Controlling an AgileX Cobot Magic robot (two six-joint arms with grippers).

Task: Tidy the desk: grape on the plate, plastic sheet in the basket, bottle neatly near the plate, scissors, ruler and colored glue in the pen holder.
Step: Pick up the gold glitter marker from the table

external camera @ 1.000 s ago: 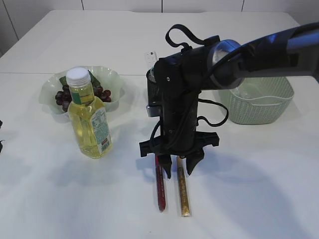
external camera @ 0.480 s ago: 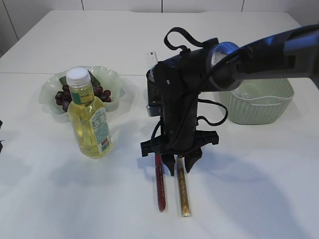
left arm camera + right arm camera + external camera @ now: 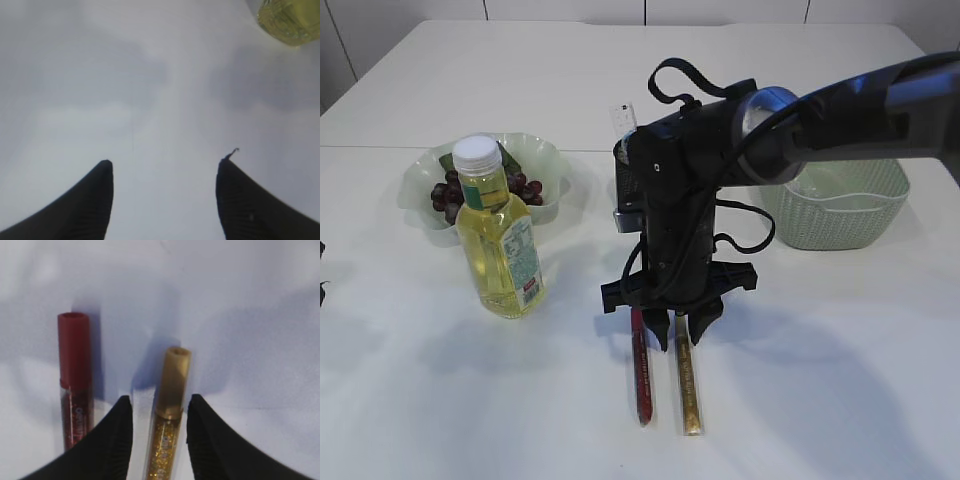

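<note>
Right gripper (image 3: 156, 412) down on table (image 3: 840, 360), jaws straddling gold glue (image 3: 167, 405) with slim gaps, contact unclear; red glue (image 3: 75, 375) just beside, outside; left gripper (image 3: 164, 175) apart, empty; bottle (image 3: 498, 235) beside grape plate (image 3: 545, 160).

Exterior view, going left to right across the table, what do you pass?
Plate of grapes → bottle → red glue pen → gold glue pen → green basket. The pen holder behind the right arm is left out, being mostly hidden.
</note>
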